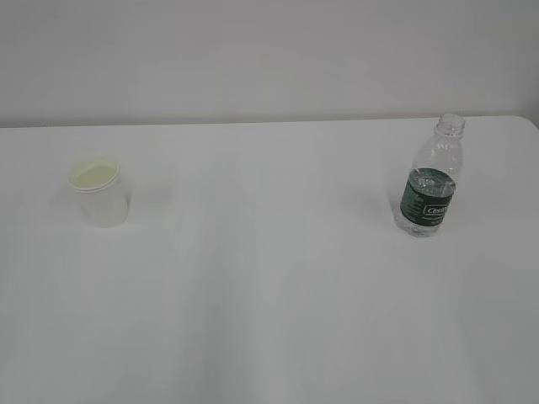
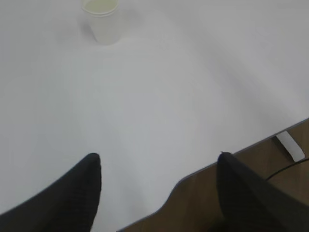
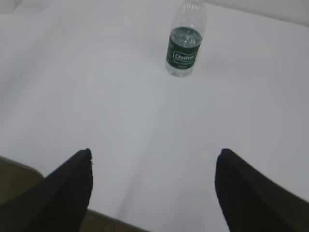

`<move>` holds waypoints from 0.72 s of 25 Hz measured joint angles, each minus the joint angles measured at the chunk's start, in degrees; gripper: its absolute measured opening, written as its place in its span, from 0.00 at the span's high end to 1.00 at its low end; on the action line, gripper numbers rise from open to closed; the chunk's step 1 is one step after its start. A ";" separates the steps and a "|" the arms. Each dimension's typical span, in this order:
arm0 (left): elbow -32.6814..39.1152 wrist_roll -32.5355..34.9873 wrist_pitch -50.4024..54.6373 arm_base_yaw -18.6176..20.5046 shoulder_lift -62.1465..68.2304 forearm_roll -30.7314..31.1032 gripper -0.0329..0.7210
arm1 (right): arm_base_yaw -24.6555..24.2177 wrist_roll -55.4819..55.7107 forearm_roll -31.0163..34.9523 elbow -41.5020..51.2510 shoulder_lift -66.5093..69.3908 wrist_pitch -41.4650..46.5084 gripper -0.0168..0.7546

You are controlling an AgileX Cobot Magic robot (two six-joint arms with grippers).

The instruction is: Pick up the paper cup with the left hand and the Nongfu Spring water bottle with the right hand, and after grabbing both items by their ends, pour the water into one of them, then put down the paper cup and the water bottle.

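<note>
Two things stand upright, well apart, on the white tabletop [image 1: 269, 295]: a small white tapered paper cup [image 1: 99, 192] left, a ribbed clear plastic bottle [image 1: 429, 189] right. Left gripper [image 2: 157, 157] and right gripper [image 3: 154, 152] hang spread wide, empty.

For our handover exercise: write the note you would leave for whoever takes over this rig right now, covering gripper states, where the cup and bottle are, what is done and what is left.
Left gripper: open, empty, back near the table edge, paper cup ahead of it.
Right gripper: open, empty, facing the water bottle.
Cup stands upright on the left of the white table; bottle upright on the right, capless, water low inside.
Done: nothing is grasped.
Left: grasp both, pour, set both down.
</note>
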 joint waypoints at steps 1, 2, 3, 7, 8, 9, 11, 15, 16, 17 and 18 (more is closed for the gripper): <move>0.66 0.00 -0.22 0.00 0.00 -0.12 0.25 | 0.00 0.00 0.00 0.00 0.00 0.78 0.21; 1.33 0.00 -0.49 0.00 0.00 -0.36 0.25 | 0.00 0.00 0.00 0.00 0.00 1.54 0.21; 2.16 0.00 -1.33 0.00 0.00 -0.59 0.26 | 0.00 0.00 0.00 0.00 0.00 2.29 0.21; 3.54 0.00 -3.10 0.00 0.00 -1.22 0.28 | 0.00 0.00 0.00 0.00 0.00 3.85 0.21; 3.54 0.00 -3.23 0.00 0.00 -1.32 0.29 | 0.00 0.09 0.00 0.00 0.00 3.85 0.21; 3.54 0.00 -3.23 0.00 0.00 -1.32 0.30 | 0.00 0.09 0.00 0.00 0.00 3.95 0.21; 3.54 0.00 -3.33 0.00 0.00 -1.32 0.31 | 0.00 0.09 0.00 0.00 0.00 3.95 0.21; 3.54 0.00 -3.47 0.00 0.00 -1.33 0.32 | 0.00 0.09 0.00 0.37 -0.37 3.84 0.21; 3.54 0.00 -3.47 0.00 0.00 -1.33 0.32 | 0.00 0.09 0.00 0.48 -0.74 3.73 0.21; 3.54 0.00 -3.47 0.00 0.00 -1.33 0.32 | 0.00 0.09 0.00 0.48 -1.28 3.73 0.21; 3.54 0.00 -3.57 0.00 0.00 -1.33 0.32 | 0.00 0.09 0.00 0.48 -2.05 3.73 0.21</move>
